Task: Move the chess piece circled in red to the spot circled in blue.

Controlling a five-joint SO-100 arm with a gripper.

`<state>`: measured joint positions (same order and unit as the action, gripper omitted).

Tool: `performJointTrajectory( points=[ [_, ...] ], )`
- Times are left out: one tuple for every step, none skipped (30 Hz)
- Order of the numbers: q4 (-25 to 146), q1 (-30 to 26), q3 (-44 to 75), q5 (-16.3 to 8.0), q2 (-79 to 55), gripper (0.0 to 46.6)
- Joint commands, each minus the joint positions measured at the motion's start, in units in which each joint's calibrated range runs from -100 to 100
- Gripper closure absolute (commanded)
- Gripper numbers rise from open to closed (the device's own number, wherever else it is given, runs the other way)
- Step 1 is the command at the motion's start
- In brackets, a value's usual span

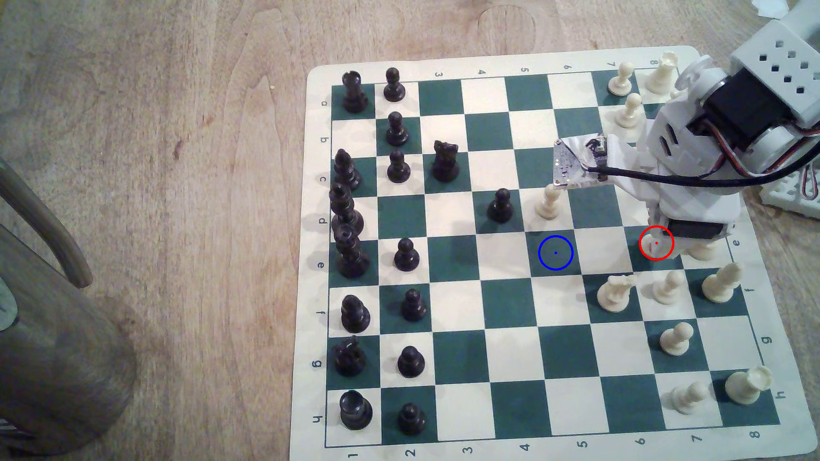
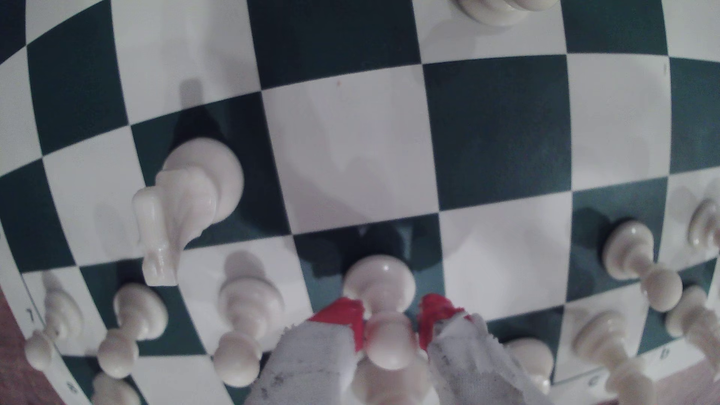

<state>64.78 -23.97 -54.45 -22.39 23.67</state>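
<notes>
The chess piece [image 1: 653, 251], a small cream pawn, stands on the dark green square inside the red ring, mostly hidden under my gripper [image 1: 665, 232] in the exterior view. In the wrist view the pawn [image 2: 380, 288] sits upright between my red-tipped fingers [image 2: 343, 317]. One finger is close by its lower body and the other stands a sliver off, so my gripper [image 2: 389, 313] is open around it. The spot [image 1: 555, 252], a dark green square with a blue ring and dot, lies bare two squares toward the exterior view's left.
A cream knight [image 1: 614, 292] and a cream pawn [image 1: 668, 288] stand just nearer the camera than the circled pawn. Another cream pawn [image 1: 549, 201] and a black pawn [image 1: 500, 205] stand beyond the spot. A taller cream piece [image 1: 705, 252] is beside my gripper.
</notes>
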Motion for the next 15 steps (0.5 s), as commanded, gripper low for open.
performJointTrajectory(
  points=[
    [0.82,0.46,0.60,0.10,0.78,42.6],
    [0.90,0.31,0.69,0.10,0.86,43.7],
    [1.07,0.15,0.78,0.10,0.86,45.3],
    [1.15,-0.01,0.96,0.10,0.78,46.4],
    [1.15,-0.01,1.05,0.10,0.78,46.4],
    [1.15,-0.08,1.05,0.10,0.78,46.4],
    [1.15,-0.16,1.14,0.10,0.78,46.4],
    [1.31,-0.24,1.14,0.10,0.78,46.4],
    [1.89,-0.24,1.41,0.10,0.95,46.4],
    [2.62,-0.24,1.87,0.10,1.12,46.4],
    [3.77,-0.16,2.59,0.10,1.46,46.4],
    [5.16,-0.16,3.50,0.10,1.97,46.4],
    [8.03,-0.01,5.77,0.10,3.83,46.4],
    [9.26,0.07,6.85,0.10,4.60,46.4],
    [10.57,0.31,8.39,0.10,5.45,46.4]
  ],
)
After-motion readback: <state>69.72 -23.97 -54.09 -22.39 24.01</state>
